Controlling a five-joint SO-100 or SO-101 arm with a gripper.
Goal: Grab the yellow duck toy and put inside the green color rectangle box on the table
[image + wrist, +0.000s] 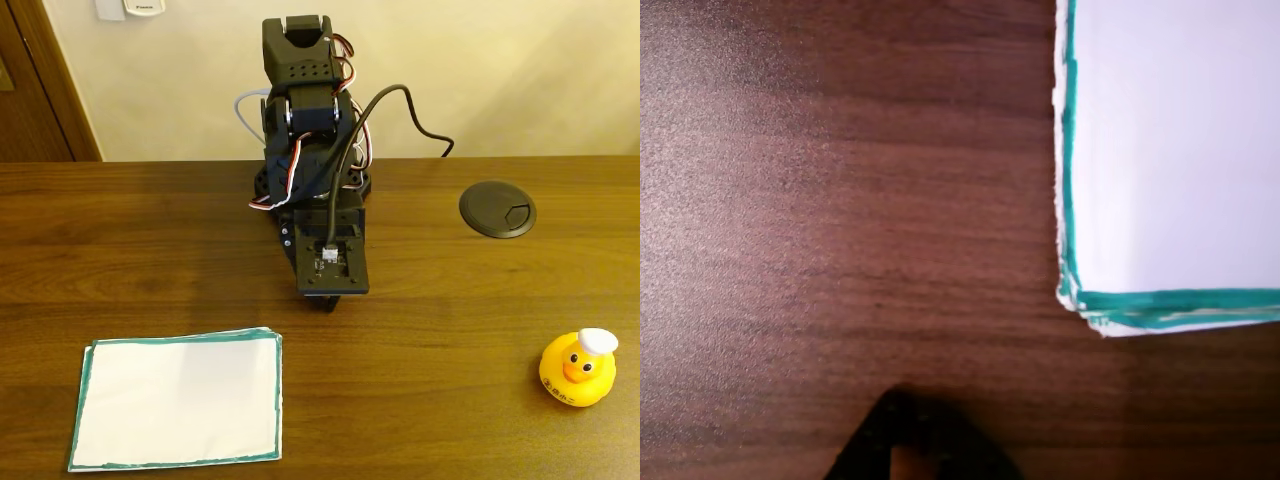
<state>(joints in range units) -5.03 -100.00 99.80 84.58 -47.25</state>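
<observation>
From the fixed view, the duck sits on the table at about four o'clock from the folded arm's gripper, well apart, the green-edged paper lying opposite at seven o'clock; the jaws stand shut, with nothing between them.

Fixed view: black two-finger robot arm stands at back centre of the dark brown wooden table, folded forward, its gripper pointing down close to the tabletop. Round black cable grommet set in the table right of the arm. Small round yellow rubber duck toy sits on the table front right, well apart from the arm. Flat white paper sheet with a teal-green drawn rectangle border lies flat front left, well apart from the duck. Wrist view: the sheet's corner at upper right, gripper tip at bottom edge, apart from the sheet.
</observation>
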